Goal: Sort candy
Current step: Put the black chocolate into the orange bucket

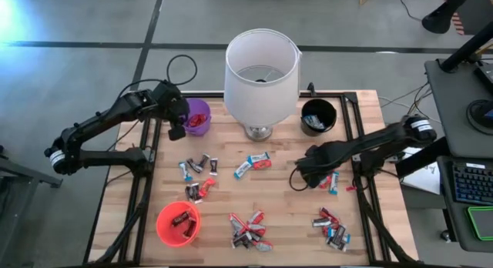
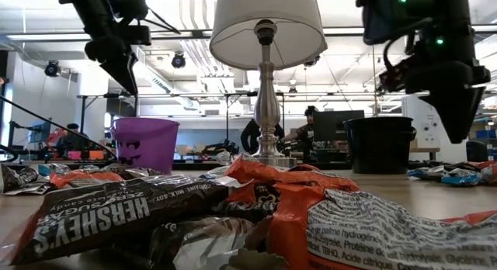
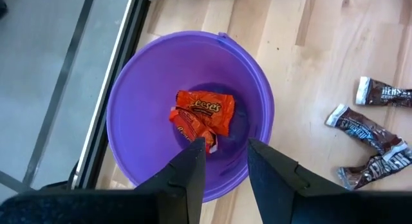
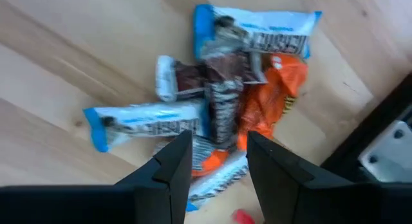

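Nearest the low camera, at the front edge of the worktop [image 1: 277,210], a heap of candy [image 2: 256,216] is seen: dark brown bars and orange-red wrappers. Further clusters of candy are scattered across the front and middle of the worktop, and several pieces lie in the red cup [image 1: 178,223] at front left. Farther back on the right side, the right gripper [image 4: 219,153] is held above a small pile of light blue-and-white, brown and orange candy [image 4: 222,102]; its fingers are apart and nothing is clamped between them. At the back left, the left gripper [image 3: 225,159] is positioned over the purple cup [image 3: 138,102], fingers apart and empty, with orange wrapped pieces [image 3: 201,114] lying inside. Along the back edge, a lamp [image 1: 261,72] and a black cup [image 1: 318,116] are located.
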{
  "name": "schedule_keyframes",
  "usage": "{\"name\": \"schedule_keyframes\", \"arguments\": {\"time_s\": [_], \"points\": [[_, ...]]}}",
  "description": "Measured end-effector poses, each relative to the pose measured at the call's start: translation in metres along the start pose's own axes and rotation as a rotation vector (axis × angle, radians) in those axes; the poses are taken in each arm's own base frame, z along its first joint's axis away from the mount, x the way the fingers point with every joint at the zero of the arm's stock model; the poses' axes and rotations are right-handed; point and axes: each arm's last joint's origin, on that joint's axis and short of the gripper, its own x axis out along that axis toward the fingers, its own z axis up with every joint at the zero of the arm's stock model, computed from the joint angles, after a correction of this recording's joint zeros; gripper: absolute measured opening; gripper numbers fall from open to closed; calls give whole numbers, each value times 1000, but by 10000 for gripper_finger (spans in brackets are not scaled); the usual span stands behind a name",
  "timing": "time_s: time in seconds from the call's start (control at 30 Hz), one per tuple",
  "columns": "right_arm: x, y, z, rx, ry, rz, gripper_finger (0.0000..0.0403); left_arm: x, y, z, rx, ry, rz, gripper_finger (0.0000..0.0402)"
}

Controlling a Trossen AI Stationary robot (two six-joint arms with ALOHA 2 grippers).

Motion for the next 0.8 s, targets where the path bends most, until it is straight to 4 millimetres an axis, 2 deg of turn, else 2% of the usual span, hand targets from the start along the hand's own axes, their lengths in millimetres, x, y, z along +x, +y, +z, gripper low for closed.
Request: {"name": "schedule_keyframes", "arguments": {"time_s": [0.47,0.8], "points": [[20,-2,-3,-38,-36,72,137,0,1,1,-29,-11,7,96],[32,-1,-2,-40,-16,19,137,0,1,1,-29,-11,7,96]]}}
